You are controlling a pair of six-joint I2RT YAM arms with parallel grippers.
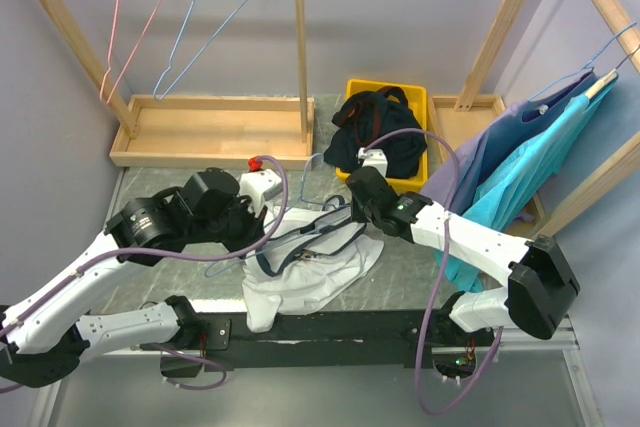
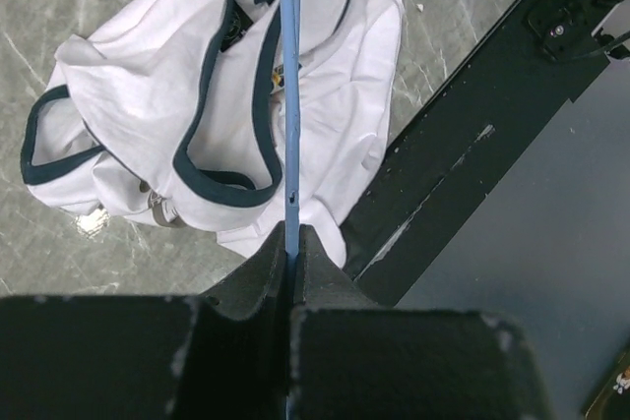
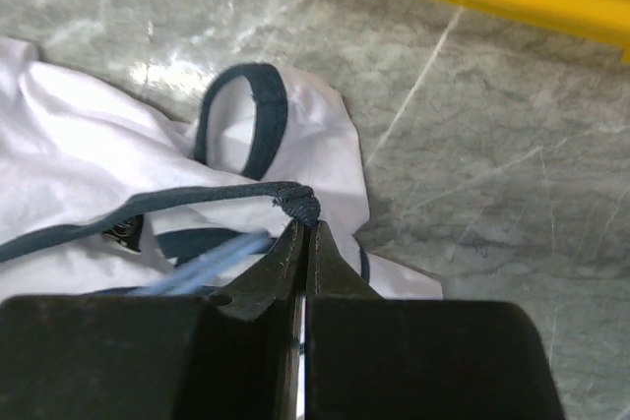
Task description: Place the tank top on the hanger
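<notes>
We saw the desk [image 1: 420,267], grey and marbled, carrying the wooden rack [image 1: 215,132] at the back left with a pink hanger [image 1: 125,32] and a spare blue one [image 1: 205,32], and a yellow bin [image 1: 425,107] of dark clothes behind the work.

The tank top [image 1: 310,267] lay crumpled on the desk near its front edge, between the two arms, white with navy trim. The hanger [image 2: 291,95] ran across it, its blue wire passing over the navy binding.

The left pincer [image 2: 292,243] was clamped on the hanger's wire. The right pincer [image 3: 305,233] was pressed together on a bunched piece of the navy trim [image 3: 295,202], apparently a strap or the neckline; we could not tell which.

We judged the step to be opening the garment so the wire could pass inside. To do it well, the right arm would lift the trim up and away to tension an opening, while the left kept the hanger steady and slid one shoulder in underneath. Pulling slowly mattered, since a thin pinch of binding could slip.
</notes>
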